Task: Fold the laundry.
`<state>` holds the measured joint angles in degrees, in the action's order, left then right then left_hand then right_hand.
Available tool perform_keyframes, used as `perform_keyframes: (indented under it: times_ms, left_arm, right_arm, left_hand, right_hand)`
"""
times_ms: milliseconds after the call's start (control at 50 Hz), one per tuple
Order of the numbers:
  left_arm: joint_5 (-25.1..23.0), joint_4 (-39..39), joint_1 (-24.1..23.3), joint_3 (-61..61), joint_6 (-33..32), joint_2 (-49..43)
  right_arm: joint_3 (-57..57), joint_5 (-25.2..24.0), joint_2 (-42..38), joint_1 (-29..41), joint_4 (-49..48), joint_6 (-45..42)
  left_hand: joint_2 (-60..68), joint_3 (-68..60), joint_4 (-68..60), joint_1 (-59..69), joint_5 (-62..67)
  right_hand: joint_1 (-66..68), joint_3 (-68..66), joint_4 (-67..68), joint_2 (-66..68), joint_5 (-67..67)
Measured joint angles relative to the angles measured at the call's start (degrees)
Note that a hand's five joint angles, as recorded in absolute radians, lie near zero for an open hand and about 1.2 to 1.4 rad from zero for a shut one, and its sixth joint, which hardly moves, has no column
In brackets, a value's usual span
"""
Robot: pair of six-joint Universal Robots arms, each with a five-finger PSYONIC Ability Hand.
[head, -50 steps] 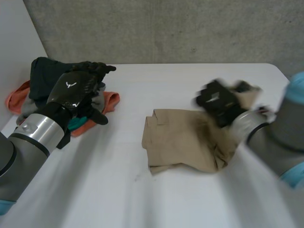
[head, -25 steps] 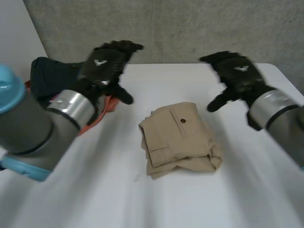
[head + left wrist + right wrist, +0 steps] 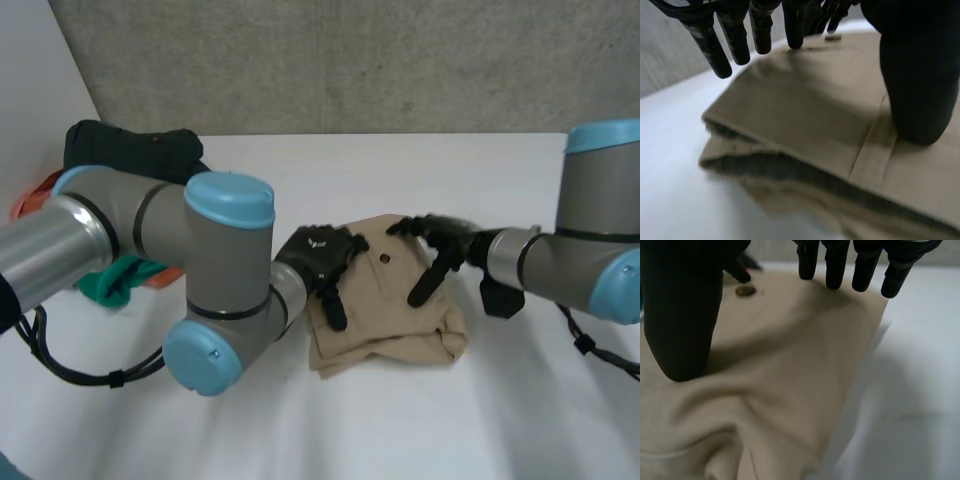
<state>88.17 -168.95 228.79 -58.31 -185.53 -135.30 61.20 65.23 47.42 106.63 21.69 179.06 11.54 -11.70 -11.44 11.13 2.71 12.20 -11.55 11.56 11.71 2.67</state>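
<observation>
The white surface (image 3: 300, 440) runs back to a grey concrete wall (image 3: 350, 60). The left arm (image 3: 215, 290) bends across the near left of the surface. Its grey joints and blue caps hide much of a laundry pile behind it. Of that pile, a dark garment (image 3: 120, 150) shows on top, with an orange scrap (image 3: 30, 200) at its outer edge and a teal piece (image 3: 110, 280) poking out beside the arm. How these lie under the arm cannot be made out. The right arm (image 3: 600, 240) comes in from the opposite side and is cut off at the edge.

Between the two arms, well apart from the pile, a folded tan garment (image 3: 385, 310) lies flat near the middle of the surface. The left hand (image 3: 318, 255) rests on the side of it nearer the pile and covers that edge. In the left wrist view its fingers (image 3: 725, 35) are straight and spread over the cloth and its thumb tip is set down on a stitched band. Whether the fingertips touch the cloth is unclear. The right hand (image 3: 440, 245) lies on the opposite side. Its straight fingers (image 3: 835, 265) reach the far edge of the fold and its thumb presses into the fabric, gripping nothing. A small brown button (image 3: 385, 258) sits on the cloth between the two hands.
</observation>
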Motion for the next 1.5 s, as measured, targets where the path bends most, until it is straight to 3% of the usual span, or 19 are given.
perform_keyframes:
  times_ms: [140,300,460,560,640,740,860,940,980,1040,1100,1120,1180,1360,1500]
  left_arm:
    - [0.6,-0.06,1.58,-3.49,-4.58,-0.64]
    - [0.14,-0.5,3.76,-5.29,-6.35,2.63]
    - [-0.49,-1.72,5.82,-8.43,-5.05,12.81]
    - [-2.18,-3.82,8.13,-13.37,-2.15,22.51]
    - [-4.84,-5.83,9.82,-17.4,0.64,28.36]
    - [-15.05,-10.55,13.24,-25.52,7.61,37.35]
    - [-32.24,-16.48,17.66,-35.43,17.13,45.41]
    - [-39.39,-19.83,19.28,-40.73,21.38,48.49]
    - [-40.65,-21.1,19.47,-42.52,22.32,49.25]
    - [-40.79,-22.55,19.19,-44.49,22.77,49.84]
    - [-39.67,-23.01,18.57,-45.19,22.36,49.74]
    - [-38.7,-23.04,18.1,-45.26,21.91,49.5]
    - [-36.58,-22.66,16.8,-44.83,20.65,48.69]
    - [-31.04,-19.88,11.6,-41.01,15.72,45.6]
    - [-27.2,-18.07,7.8,-35.32,13.76,42.69]
  right_arm:
    - [0.24,3.32,-2.1,1.12,0.76,-10.4]
    - [4.2,6.8,3.71,1.56,-0.92,-20.22]
    - [13.27,9.55,15.15,0.76,-10.81,-20.52]
    - [21.32,15.73,22.5,-1.15,-19.2,-18.69]
    - [25.01,18.43,24.42,-2.2,-20.34,-16.26]
    - [29.37,17.31,23.75,-2.93,-15.67,-8.8]
    - [32.17,11.52,19.7,-1.68,-12.68,-0.93]
    - [32.33,10.05,16.9,0.13,-14.93,0.8]
    - [31.92,10.17,15.4,1.34,-16.67,0.91]
    - [30.84,11.1,13.17,3.21,-19.1,0.6]
    - [29.56,12.53,11.4,4.62,-20.95,0.03]
    - [28.8,13.51,10.64,5.18,-21.87,-0.3]
    - [27.5,15.84,9.73,5.66,-23.66,-0.79]
    - [21.95,21.2,10.16,2.29,-28.94,-1.1]
    - [8.37,23.31,5.06,-5.56,-28.79,-1.19]
  left_hand:
    - [-0.01,0.12,0.0,-1.06,0.0]
    - [-1.21,0.12,0.0,-1.07,0.0]
    - [-1.21,0.12,0.0,-1.06,0.0]
    - [-1.21,0.12,0.0,-1.06,0.0]
    - [-1.21,0.12,0.0,-1.07,0.0]
    - [-1.21,0.12,0.0,-1.07,0.0]
    - [-1.21,0.12,0.0,-1.06,0.0]
    - [-1.21,0.12,0.0,-1.06,0.0]
    - [-1.21,0.12,0.0,-1.06,0.0]
    - [-1.21,0.12,0.0,-1.07,0.0]
    - [-1.21,0.12,0.0,-1.06,0.0]
    - [-1.21,0.12,0.0,-1.07,0.0]
    - [-1.21,0.12,0.0,-1.06,0.0]
    - [-1.21,0.12,0.0,-1.06,0.0]
    - [-1.21,0.12,0.0,-1.06,0.0]
  right_hand:
    - [-1.39,0.88,0.0,-0.96,0.0]
    - [-1.95,0.93,0.0,-1.12,0.0]
    - [-1.95,0.93,0.0,-1.13,0.0]
    - [-1.95,0.93,0.0,-1.13,0.0]
    - [-1.95,0.93,0.0,-1.12,0.0]
    - [-1.95,0.93,0.0,-1.12,0.0]
    - [-1.95,0.93,0.0,-1.13,-0.01]
    - [-1.95,0.93,0.0,-1.12,-0.01]
    - [-1.95,0.93,0.0,-1.13,0.0]
    - [3.39,-4.1,3.93,4.1,3.38]
    - [18.54,-22.7,24.12,23.77,23.25]
    - [24.77,-30.59,37.3,33.65,35.77]
    - [31.99,-37.31,53.18,43.66,48.9]
    - [32.0,-37.31,56.58,50.2,53.02]
    - [32.0,-37.31,56.77,50.2,53.02]
